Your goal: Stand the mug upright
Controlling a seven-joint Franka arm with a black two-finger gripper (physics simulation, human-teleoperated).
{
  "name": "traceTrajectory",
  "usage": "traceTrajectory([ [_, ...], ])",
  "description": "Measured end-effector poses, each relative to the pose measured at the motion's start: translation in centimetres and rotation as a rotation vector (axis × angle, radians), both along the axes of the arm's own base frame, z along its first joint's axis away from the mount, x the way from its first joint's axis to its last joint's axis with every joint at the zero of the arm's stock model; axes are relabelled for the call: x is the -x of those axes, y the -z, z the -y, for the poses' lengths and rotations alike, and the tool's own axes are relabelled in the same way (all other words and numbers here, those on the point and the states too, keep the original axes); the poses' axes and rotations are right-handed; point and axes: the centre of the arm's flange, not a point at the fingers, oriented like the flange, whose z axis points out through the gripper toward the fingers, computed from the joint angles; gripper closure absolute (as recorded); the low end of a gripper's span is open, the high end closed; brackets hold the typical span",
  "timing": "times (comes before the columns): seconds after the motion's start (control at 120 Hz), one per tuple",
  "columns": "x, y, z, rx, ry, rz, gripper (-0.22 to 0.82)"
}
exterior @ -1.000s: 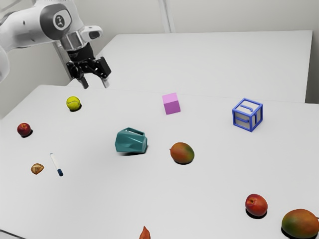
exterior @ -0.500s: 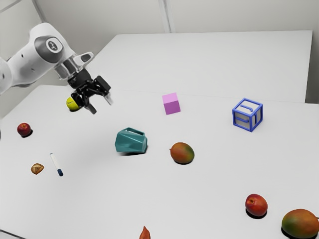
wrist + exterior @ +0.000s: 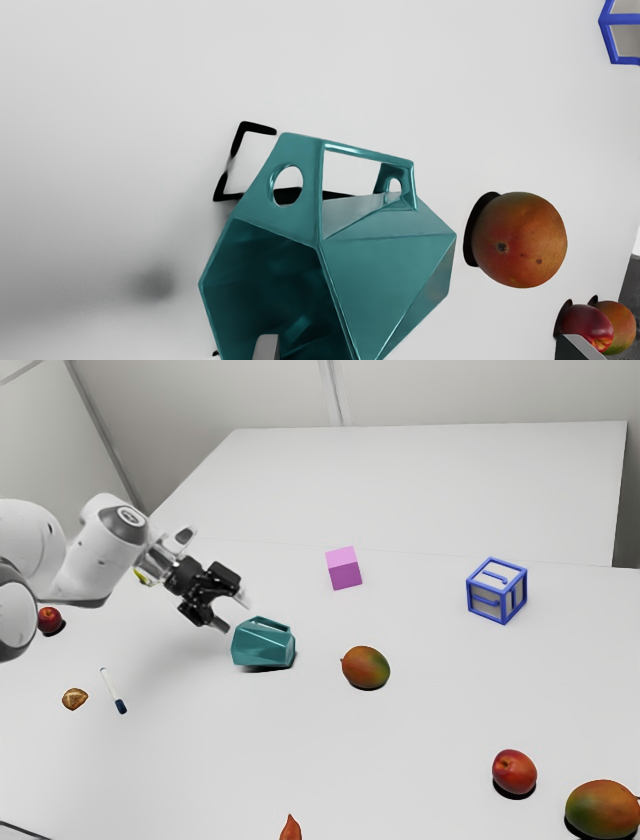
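Finding the mug [image 3: 263, 643] on its side, left of centre in the exterior view, mouth facing frame left. Hovering just beside it with the gripper [image 3: 232, 613] released, empty. Probably wanting to be straddling the body squarely, clenching gently, tipping the mouth skyward, avoiding the mango [image 3: 366, 668] right of centre.

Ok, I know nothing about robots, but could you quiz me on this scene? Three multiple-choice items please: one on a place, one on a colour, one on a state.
1. Where is the white-and-blue pen?
A) Beside the small brown piece
B) Inside the mug
C) Across the mug's handle

2. What colour is the plain cube?
A) Green
B) Black
C) Pink

3. How is the mug?
A) Upright
B) On its side
C) Upside down

1: A, both lie near each other on the table.
2: C, its faces are pink.
3: B, its open mouth faces sideways.
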Motion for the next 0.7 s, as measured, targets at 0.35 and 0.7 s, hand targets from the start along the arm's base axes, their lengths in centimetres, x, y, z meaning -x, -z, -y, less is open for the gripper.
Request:
traceTrajectory([
  [0.35,0.8,4.3,1.3,0.175,-0.034,0.082,0.0],
  [0.7,1.2,4.2,0.8,0.248,0.009,0.169,0.63],
])
